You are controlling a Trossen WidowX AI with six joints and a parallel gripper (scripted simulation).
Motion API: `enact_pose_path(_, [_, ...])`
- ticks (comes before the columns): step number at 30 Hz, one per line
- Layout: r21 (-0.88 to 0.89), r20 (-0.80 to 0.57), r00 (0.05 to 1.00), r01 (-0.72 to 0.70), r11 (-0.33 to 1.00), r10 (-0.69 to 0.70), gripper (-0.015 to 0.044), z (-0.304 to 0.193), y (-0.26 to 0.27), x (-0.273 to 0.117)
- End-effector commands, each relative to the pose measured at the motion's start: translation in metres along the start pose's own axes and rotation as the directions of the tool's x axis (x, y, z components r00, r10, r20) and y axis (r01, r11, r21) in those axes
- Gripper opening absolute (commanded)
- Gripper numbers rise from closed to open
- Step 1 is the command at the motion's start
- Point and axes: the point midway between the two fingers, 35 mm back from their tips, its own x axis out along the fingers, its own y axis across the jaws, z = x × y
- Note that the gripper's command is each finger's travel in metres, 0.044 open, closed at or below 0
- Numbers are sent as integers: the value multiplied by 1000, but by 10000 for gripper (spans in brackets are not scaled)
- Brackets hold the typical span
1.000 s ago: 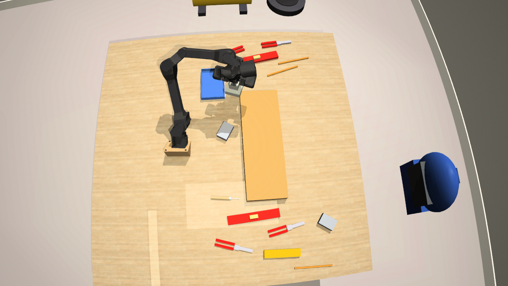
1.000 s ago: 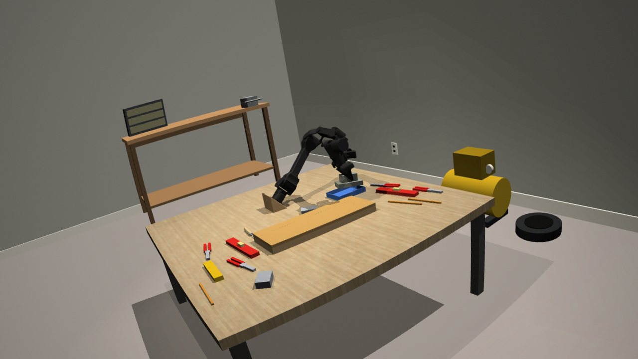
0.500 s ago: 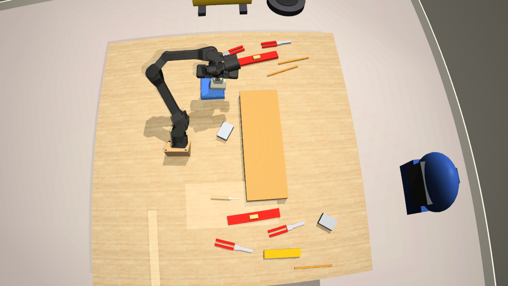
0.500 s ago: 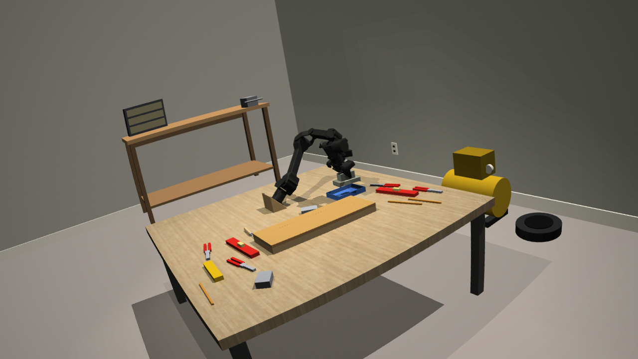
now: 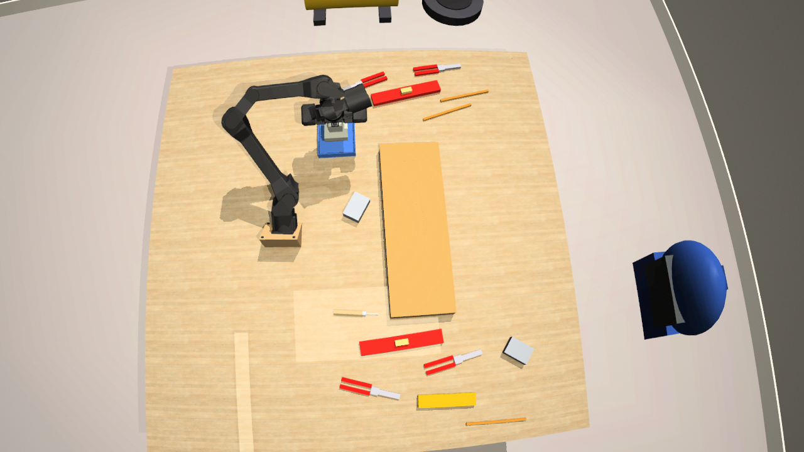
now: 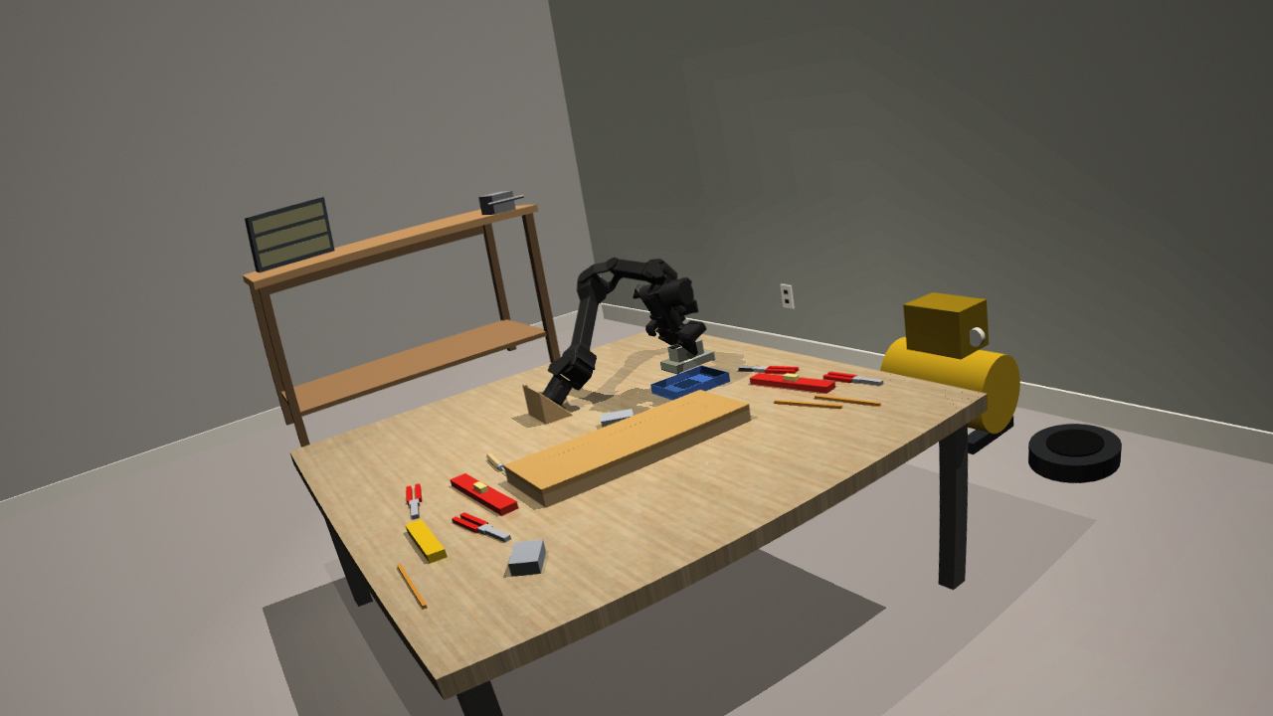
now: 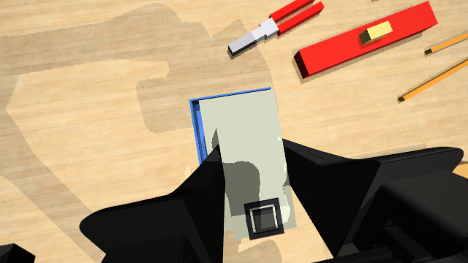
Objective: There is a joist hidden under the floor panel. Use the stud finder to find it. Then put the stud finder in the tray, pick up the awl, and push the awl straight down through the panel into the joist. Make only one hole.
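Note:
My gripper (image 5: 335,123) (image 6: 683,348) (image 7: 246,144) is shut on the grey-green stud finder (image 5: 336,134) (image 6: 686,362) (image 7: 243,120). It holds the stud finder above the blue tray (image 5: 336,155) (image 6: 689,388) (image 7: 200,146), with a gap below. In the wrist view the stud finder hides most of the tray. The orange-tan floor panel (image 5: 418,236) (image 6: 623,443) lies right of the tray in the top view, and I can make out no hole in it. The awl (image 5: 348,312) (image 6: 494,461) lies flat near the panel's lower left end, its tip towards the panel. The joist is hidden.
A grey block (image 5: 356,206) (image 6: 616,417) lies between the arm base and the panel. A red level (image 5: 406,92) (image 6: 792,383) (image 7: 365,40) and pliers (image 7: 276,27) lie beyond the tray. Another red level (image 5: 401,342) (image 6: 483,494) lies near the awl.

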Motion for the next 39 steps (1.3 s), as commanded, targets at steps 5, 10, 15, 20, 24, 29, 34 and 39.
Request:
enact_pose_path(5, [-5, -6, 1000, -2, 1000, 2, 0, -4, 2, 5])
enact_pose_path(10, [-5, -9, 1000, -3, 1000, 3, 0, -6, 2, 9])
enact_pose_path(15, [-6, -12, 1000, -4, 1000, 4, 0, -8, 1, 12])
enact_pose_path(20, [-6, -13, 1000, -4, 1000, 4, 0, -10, 1, 15])
enact_pose_path(24, [-6, -14, 1000, -4, 1000, 4, 0, -11, 1, 18])
enact_pose_path(29, [-6, -14, 1000, -3, 1000, 3, 0, -13, 1, 22])
enact_pose_path(34, [-6, -13, 1000, -2, 1000, 2, 0, -14, 1, 25])
enact_pose_path(39, [-6, -11, 1000, -1, 1000, 1, 0, -15, 1, 28])
